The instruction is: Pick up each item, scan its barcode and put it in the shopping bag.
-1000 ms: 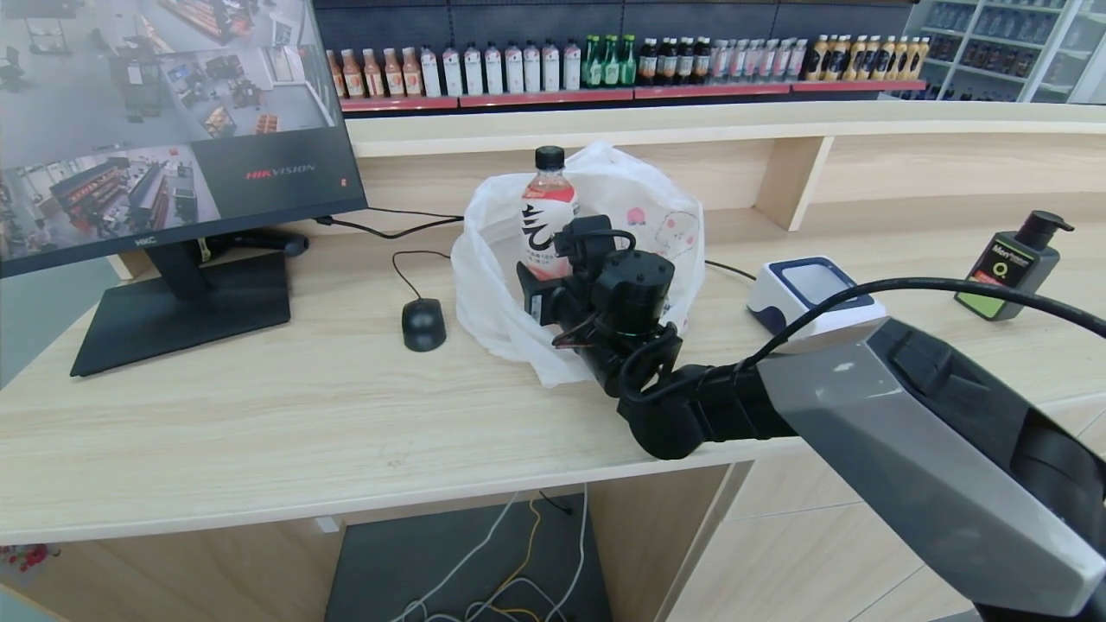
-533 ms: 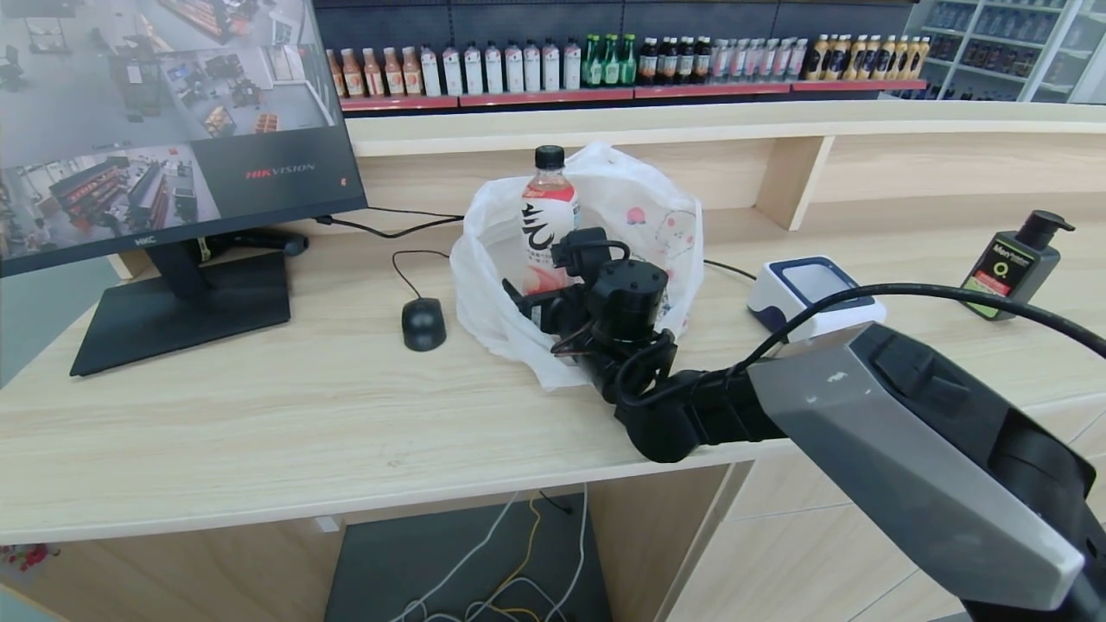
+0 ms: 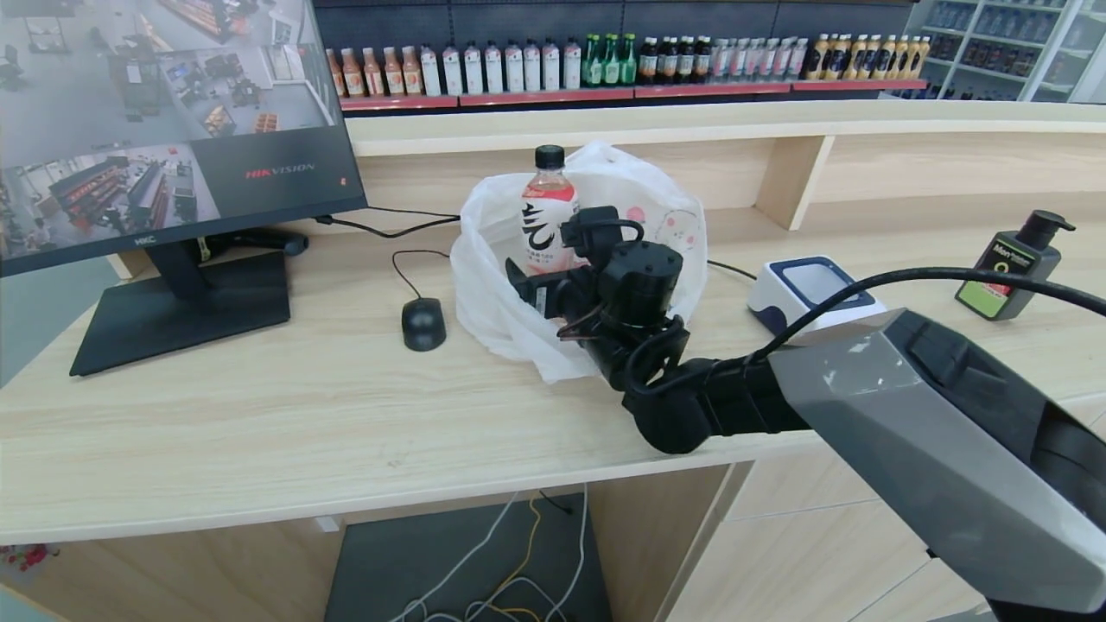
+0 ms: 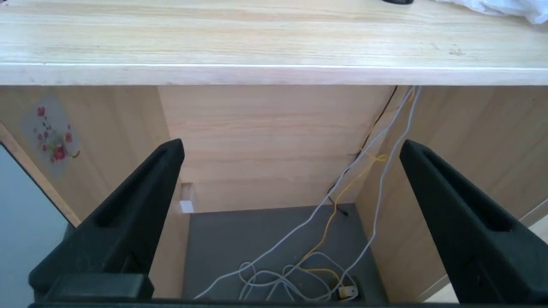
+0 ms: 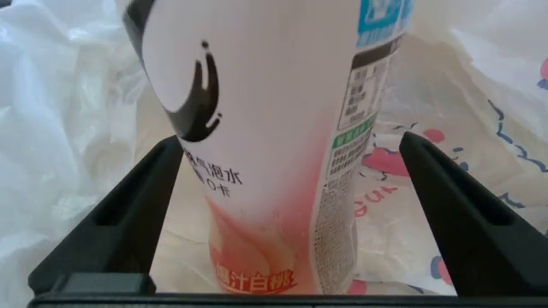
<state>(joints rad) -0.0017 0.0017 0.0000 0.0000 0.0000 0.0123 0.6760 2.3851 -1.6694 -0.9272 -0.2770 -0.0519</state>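
Bright, even light, soft shadows (head view bows at edges).

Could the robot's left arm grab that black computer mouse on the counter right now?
Probably not yet. The left gripper hangs open in front of the counter edge, facing the cables underneath; the mouse sits on top. It would need to reach forward over the counter first.

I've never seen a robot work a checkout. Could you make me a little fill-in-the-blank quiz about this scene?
1. In the shopping bag, the bottle stands ____.
2. Its cap is coloured ____.
3. The right pincer, with a finger on each side of the bottle, is ____.
4. From the bag, the mouse lies toward the robot's ____.
Missing words: upright; black; open; left.
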